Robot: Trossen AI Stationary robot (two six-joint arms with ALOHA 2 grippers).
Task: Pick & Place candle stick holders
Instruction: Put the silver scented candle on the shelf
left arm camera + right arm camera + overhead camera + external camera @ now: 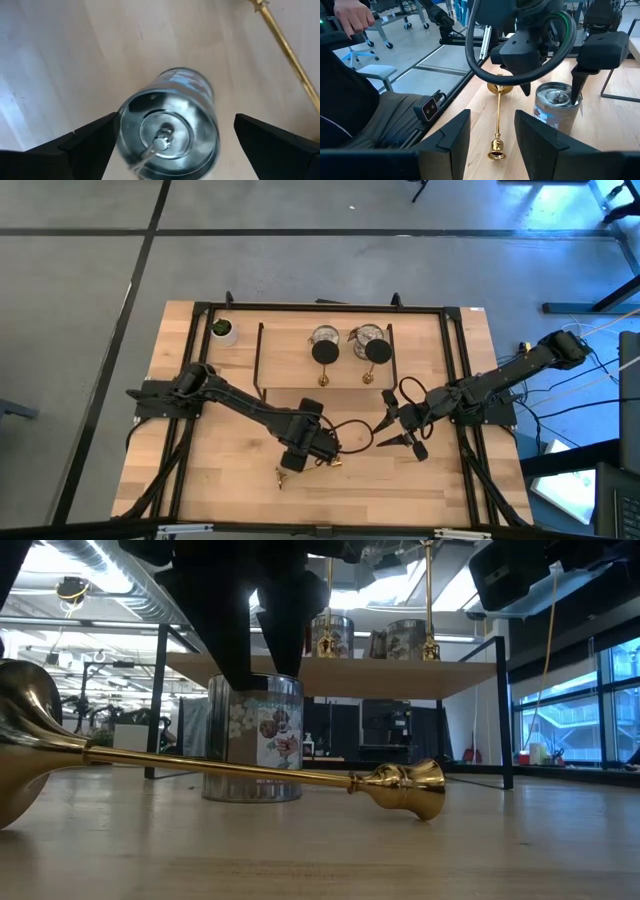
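1. The left tool (167, 132) is hanging over a silvery round cup (170, 127) standing upright on the counter (75, 60), its two dark fingers (85, 142) spread wide, one to each side of the cup and apart from its wall.
2. In the right wrist view the same cup (555, 112) is sitting just beneath the left tool (550, 82), with a fingertip dipping at the cup's rim; whether it is touching cannot be told.
3. A gold-brass stick (250, 772) is lying flat on the counter just beside that cup, its flared disc end (25, 740) close to the low camera and its small bell-shaped end (410, 785) pointing away to the right.
4. The right tool (400, 430) is waiting beside the left one, well apart from the cup, its fingers (452, 137) standing partly apart and gripping nothing; the lying stick (497, 122) is showing ahead between them.
5. Beyond both tools, two more sticks (325, 355) are standing upright on the black wire rack (262, 360), each next to a silvery cup (368, 335).
6. A small white pot with a green plant (222, 330) is sitting at the far corner of the counter, on the left tool's side.
7. A person's hand (352, 15) is showing in the room beyond the counter edge.
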